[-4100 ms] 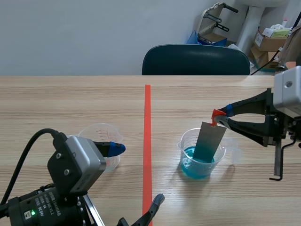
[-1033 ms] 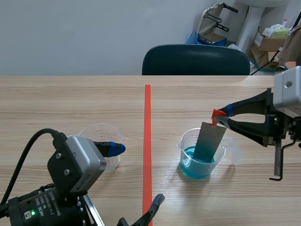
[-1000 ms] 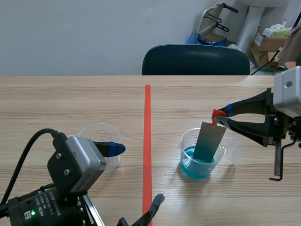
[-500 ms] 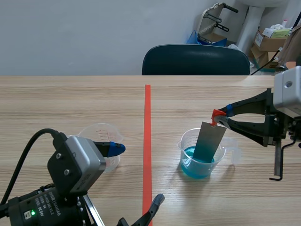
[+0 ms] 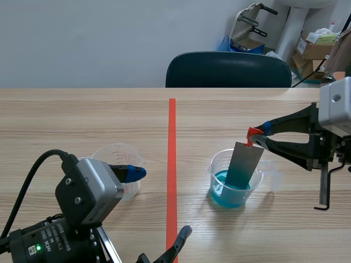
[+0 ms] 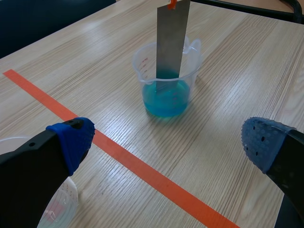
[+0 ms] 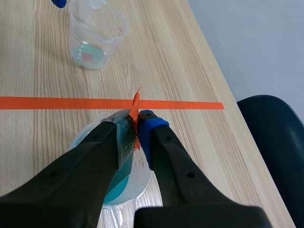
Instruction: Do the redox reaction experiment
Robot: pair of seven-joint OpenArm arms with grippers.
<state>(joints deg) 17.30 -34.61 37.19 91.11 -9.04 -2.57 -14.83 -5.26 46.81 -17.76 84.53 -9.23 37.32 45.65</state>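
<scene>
The metal strip has not shifted over the last few seconds. In the scene view it hangs from the right claw, pinched at its upper end where an orange tab sticks out. Its lower end stands in the beaker of blue solution, directly below that claw's tips. The left claw is just as motionless, spread wide and gripping nothing, with the empty beaker beside one of its pads on the worktop.

From the left wrist, the left claw gapes fully open over bare wood and the tape line. The strip and its beaker sit well ahead of it, across the tape, and the strip's foot is under the blue solution. The empty beaker lies next to one finger.

From the right wrist, the right claw is closed tight on the strip, with the tab poking out ahead of its tips. The beaker is right under it. The empty beaker is far ahead, past the tape.

With nothing moving, this looks like the soaking step: the strip is being held in the solution so the reaction can run. No coating is visible on the metal yet.
</scene>
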